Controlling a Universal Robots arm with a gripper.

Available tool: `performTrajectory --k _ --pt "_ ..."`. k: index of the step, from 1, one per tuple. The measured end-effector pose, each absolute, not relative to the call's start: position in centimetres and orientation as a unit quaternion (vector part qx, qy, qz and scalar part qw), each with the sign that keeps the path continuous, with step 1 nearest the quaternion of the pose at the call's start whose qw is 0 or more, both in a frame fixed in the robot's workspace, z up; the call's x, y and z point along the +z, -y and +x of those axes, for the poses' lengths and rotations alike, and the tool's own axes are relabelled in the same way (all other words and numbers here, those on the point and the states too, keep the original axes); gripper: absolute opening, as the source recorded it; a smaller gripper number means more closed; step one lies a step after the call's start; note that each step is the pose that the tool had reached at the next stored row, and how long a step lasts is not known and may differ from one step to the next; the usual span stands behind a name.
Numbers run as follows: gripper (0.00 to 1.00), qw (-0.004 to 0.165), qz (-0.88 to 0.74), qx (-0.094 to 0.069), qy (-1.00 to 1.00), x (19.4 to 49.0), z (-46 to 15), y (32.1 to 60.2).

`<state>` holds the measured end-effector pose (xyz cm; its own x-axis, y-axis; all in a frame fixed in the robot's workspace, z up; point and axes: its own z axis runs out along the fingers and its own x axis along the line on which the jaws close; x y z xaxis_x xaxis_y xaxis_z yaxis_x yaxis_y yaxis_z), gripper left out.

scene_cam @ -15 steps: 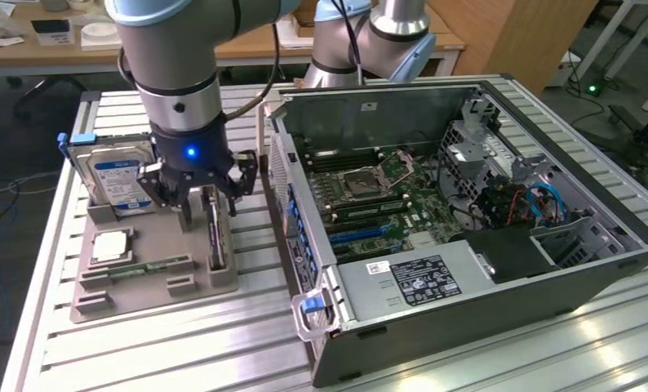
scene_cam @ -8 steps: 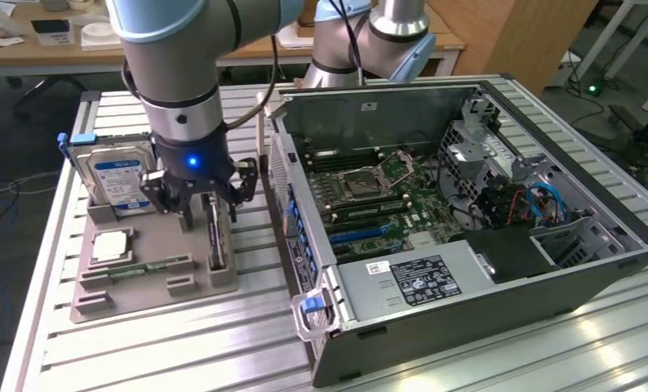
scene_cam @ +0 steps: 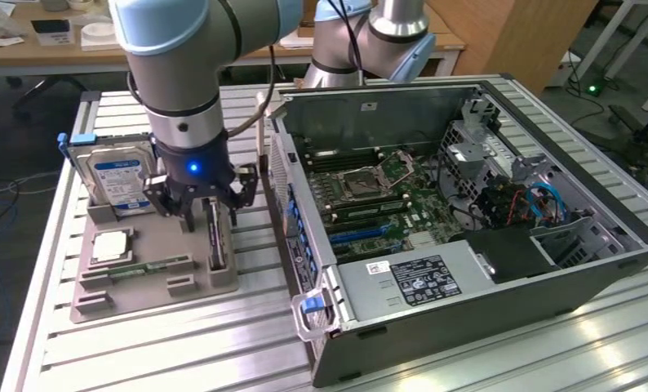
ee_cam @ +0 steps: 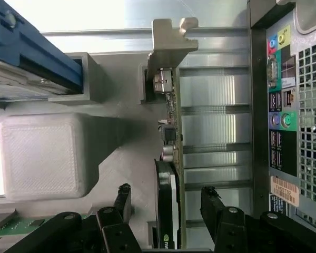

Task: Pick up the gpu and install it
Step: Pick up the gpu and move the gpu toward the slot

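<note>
Gripper (scene_cam: 217, 219) was found spread, nothing clasped | gpu (scene_cam: 216, 245) was straddled by fingers (ee_cam: 210, 205), seated upright along tray (scene_cam: 150, 290) edge nearest computer case (scene_cam: 585, 269).

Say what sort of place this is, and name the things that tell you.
Most likely a robotics lab or workshop for computer assembly. A robot arm stands over a slatted metal table, beside an open computer case and a tray holding a hard drive and the gpu.
</note>
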<state>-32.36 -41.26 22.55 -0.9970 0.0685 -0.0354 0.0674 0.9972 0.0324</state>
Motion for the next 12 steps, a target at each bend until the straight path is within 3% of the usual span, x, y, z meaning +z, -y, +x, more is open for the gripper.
performTrajectory --k 12 --pt "0.65 0.018 0.053 0.015 -0.998 20.5 -32.4 41.3"
